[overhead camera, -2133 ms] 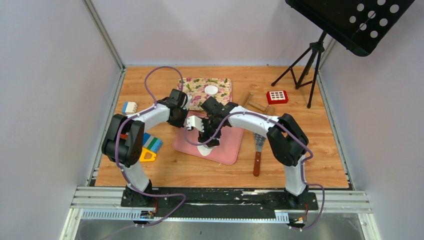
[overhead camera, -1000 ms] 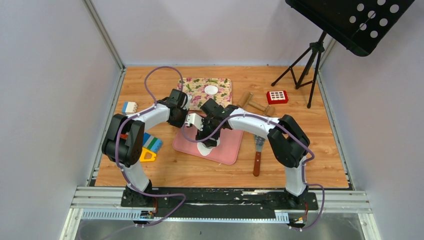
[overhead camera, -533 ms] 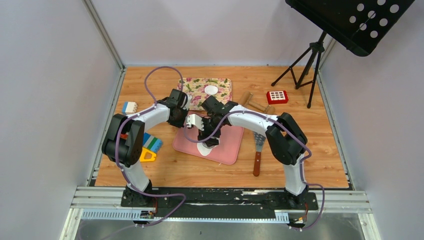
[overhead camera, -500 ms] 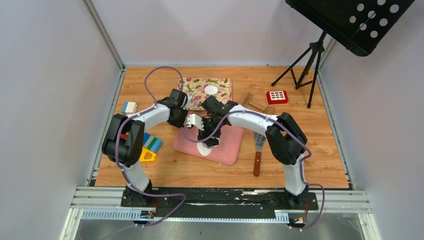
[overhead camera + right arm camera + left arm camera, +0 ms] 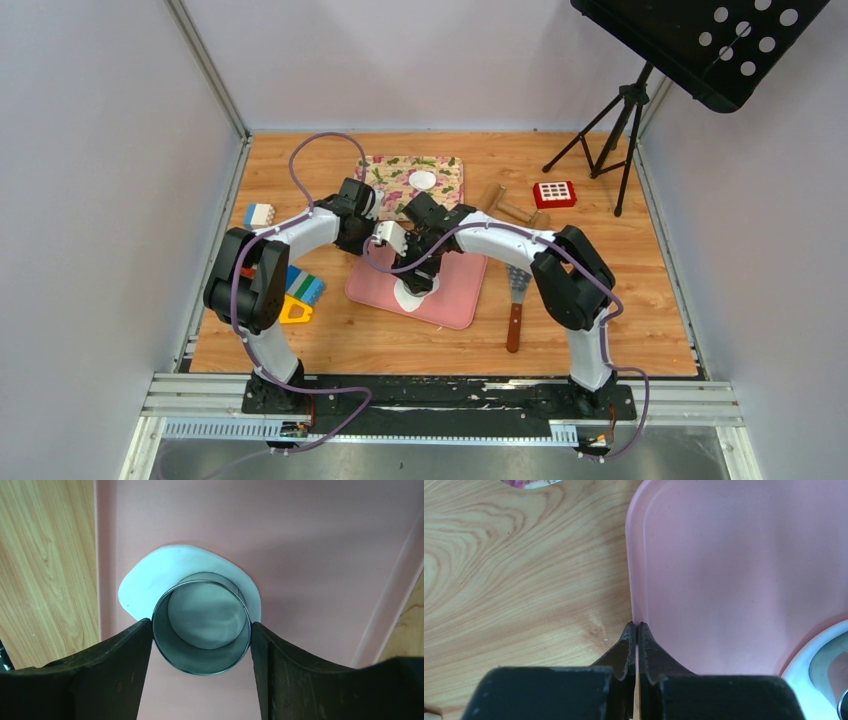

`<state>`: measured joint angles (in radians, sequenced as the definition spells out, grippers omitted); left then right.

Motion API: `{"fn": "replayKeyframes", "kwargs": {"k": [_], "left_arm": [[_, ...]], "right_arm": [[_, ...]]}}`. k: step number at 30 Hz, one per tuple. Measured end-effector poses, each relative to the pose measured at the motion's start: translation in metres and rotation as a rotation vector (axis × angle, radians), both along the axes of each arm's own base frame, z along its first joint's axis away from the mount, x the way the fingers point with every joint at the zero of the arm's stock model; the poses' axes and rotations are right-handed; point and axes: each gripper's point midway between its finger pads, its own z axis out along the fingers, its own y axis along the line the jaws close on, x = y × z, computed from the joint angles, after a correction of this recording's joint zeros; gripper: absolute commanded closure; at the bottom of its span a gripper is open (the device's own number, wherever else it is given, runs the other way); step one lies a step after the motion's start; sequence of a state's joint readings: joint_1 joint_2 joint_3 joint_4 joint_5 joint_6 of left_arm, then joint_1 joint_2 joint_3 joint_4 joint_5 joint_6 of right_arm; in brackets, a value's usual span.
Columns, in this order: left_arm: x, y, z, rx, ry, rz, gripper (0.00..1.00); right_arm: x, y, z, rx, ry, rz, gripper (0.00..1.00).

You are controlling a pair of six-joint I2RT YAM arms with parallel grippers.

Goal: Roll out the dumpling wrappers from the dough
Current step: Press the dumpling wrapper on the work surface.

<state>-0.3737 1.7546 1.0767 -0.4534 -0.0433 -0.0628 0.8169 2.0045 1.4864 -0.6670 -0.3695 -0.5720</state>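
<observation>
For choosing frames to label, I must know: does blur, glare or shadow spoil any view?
Top external: evenly lit, sharp, soft shadows only. Left wrist: the table shows crisp grain; the left pincer, close to the lens, is dark and soft-edged. Right wrist: the ring cutter shows a dull reflection inside, no harsh glare; the dough is bright and clearly outlined.

white dough (image 5: 200, 560) is a flat, irregular oval lying near the pink mat's (image 5: 310, 555) edge; one neat round wrapper (image 5: 422, 180) lies flat just past that mat's far side
</observation>
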Motion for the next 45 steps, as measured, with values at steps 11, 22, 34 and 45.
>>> {"fn": "replayKeyframes", "kwargs": {"k": [11,22,34,45], "left_arm": [[0.0002,0.0002,0.0001,0.009,-0.004,0.000,1.00],[0.0002,0.0004,0.0001,0.010,-0.004,0.001,1.00],[0.0002,0.0002,0.0000,0.010,-0.004,0.001,1.00],[0.0002,0.0002,-0.0001,0.010,-0.004,0.001,1.00]], "right_arm": [[-0.0019,0.0010,-0.0007,-0.001,0.027,-0.139,0.52],[-0.0010,0.0006,0.0003,-0.025,0.001,-0.100,0.54],[-0.0043,0.0019,0.0003,-0.058,-0.039,-0.037,0.55],[-0.0044,0.0034,0.0007,0.014,-0.066,-0.031,0.52]]}}
